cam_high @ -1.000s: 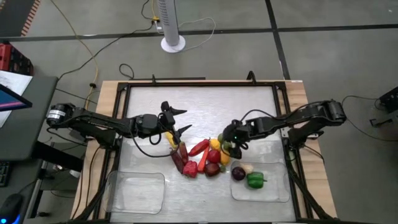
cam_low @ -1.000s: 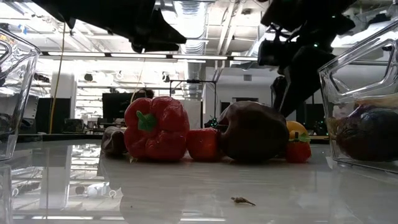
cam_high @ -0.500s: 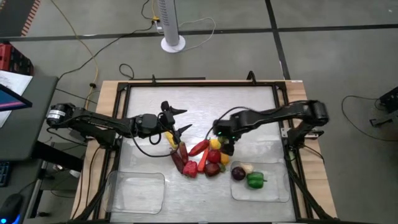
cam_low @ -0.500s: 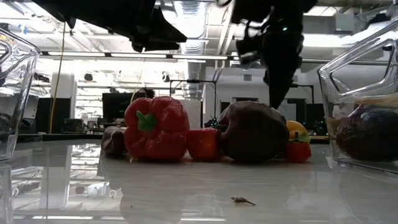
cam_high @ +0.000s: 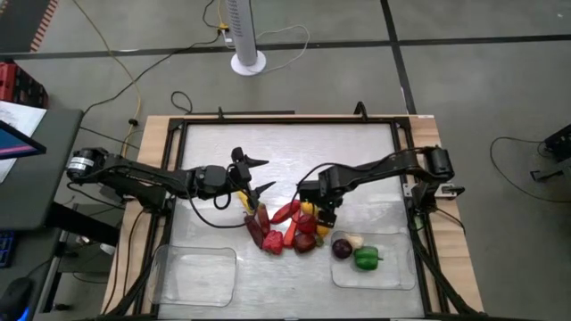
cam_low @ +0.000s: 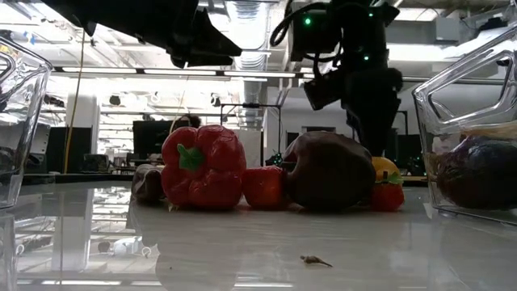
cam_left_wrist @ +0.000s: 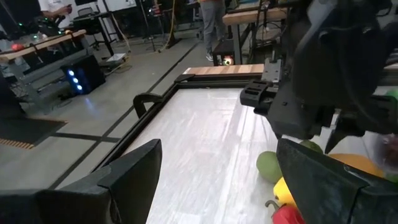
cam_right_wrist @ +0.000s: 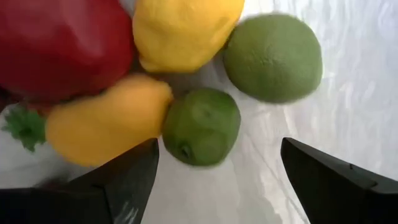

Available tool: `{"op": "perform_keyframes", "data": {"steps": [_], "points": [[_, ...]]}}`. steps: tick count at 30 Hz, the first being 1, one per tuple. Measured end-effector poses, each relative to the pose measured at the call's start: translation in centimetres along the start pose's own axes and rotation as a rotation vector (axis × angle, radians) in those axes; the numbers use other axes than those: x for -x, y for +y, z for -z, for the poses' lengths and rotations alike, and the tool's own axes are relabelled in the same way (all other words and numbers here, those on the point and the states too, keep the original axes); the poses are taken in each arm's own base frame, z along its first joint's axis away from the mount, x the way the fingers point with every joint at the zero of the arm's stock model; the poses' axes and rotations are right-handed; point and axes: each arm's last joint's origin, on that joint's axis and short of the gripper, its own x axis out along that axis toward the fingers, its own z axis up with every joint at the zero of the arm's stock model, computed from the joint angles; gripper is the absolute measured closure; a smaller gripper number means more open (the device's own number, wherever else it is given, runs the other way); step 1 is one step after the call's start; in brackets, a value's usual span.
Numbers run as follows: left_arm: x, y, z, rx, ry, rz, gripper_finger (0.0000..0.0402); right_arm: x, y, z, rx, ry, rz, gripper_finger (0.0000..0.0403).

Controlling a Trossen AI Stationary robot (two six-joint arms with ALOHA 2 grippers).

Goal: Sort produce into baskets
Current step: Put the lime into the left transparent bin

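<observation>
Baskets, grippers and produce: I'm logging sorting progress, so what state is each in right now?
Left basket: empty.
Right basket: holds a purple piece, a green pepper and a pale piece.
Produce pile: unsorted, mid-table.
Left gripper: open, holding nothing, beside the pile.
Right gripper: open, straddling a small green fruit.

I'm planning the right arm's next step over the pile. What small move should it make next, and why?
Probably lower the right hand straight down onto the small green fruit. The right wrist view shows the fingers spread open with that fruit centred between them, close to a yellow piece and a larger lime, so a careful straight descent seems best. The left hand waits open beside the pile.
</observation>
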Motion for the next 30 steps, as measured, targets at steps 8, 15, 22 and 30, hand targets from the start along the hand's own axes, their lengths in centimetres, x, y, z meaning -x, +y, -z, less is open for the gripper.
{"op": "perform_keyframes", "data": {"steps": [8, 15, 22, 30], "points": [[0.0, 0.0, 0.0, 0.001, 0.000, 0.000, 0.0095, -1.1, -0.3, 0.2, 0.000, -0.007, -0.003, 0.0086], [0.0, 0.0, 0.0, 0.002, 0.000, 0.000, 0.0095, -2.1, -0.9, 0.3, 0.010, -0.010, -0.005, 0.0124], [0.0, 0.0, 0.0, 0.003, 0.000, 0.000, 0.0095, -2.2, -1.3, 0.2, 0.046, -0.018, -0.005, 0.0161], [0.0, 0.0, 0.1, -0.008, 0.008, -0.001, 0.0095, -0.5, -2.3, 0.5, 0.049, -0.055, -0.005, 0.0190]]}}
